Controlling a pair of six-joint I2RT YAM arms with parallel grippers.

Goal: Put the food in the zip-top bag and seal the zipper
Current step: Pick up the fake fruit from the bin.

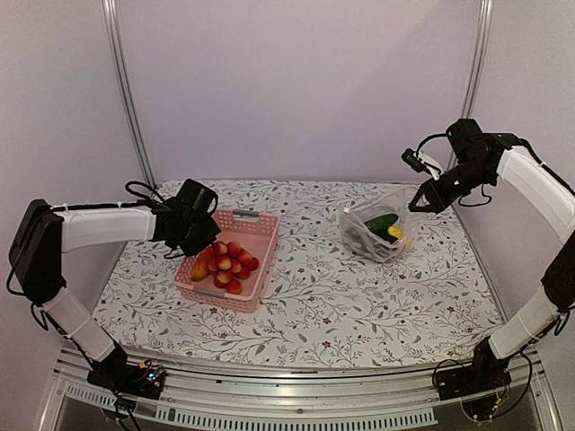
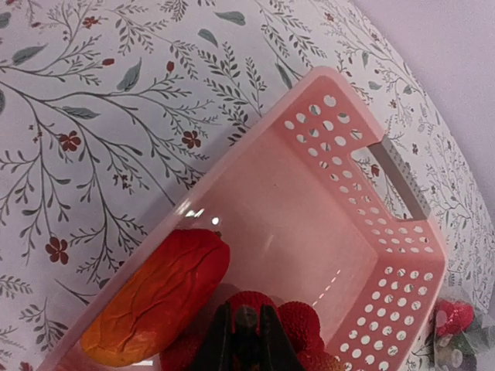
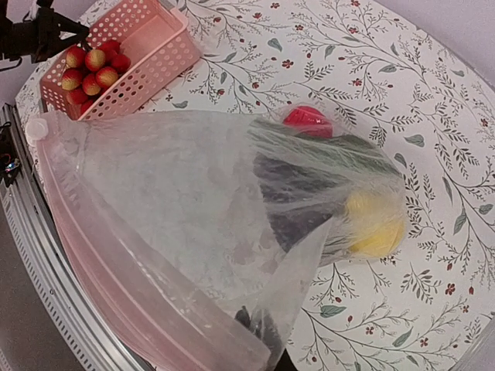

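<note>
Right claw (image 1: 424,199), pinched shut, lifts the zip-top bag (image 1: 377,229) at right. Left claw (image 2: 246,313), nearly closed, sits at a bunch of lychees in the pink basket (image 1: 260,235); grip unclear.

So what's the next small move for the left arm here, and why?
Probably lift the left tool straight up: its fingers sit close together at a bunch of lychees in the pink basket, though the grip itself is unclear, and the right tool holds the zip-top bag by its edge.
</note>
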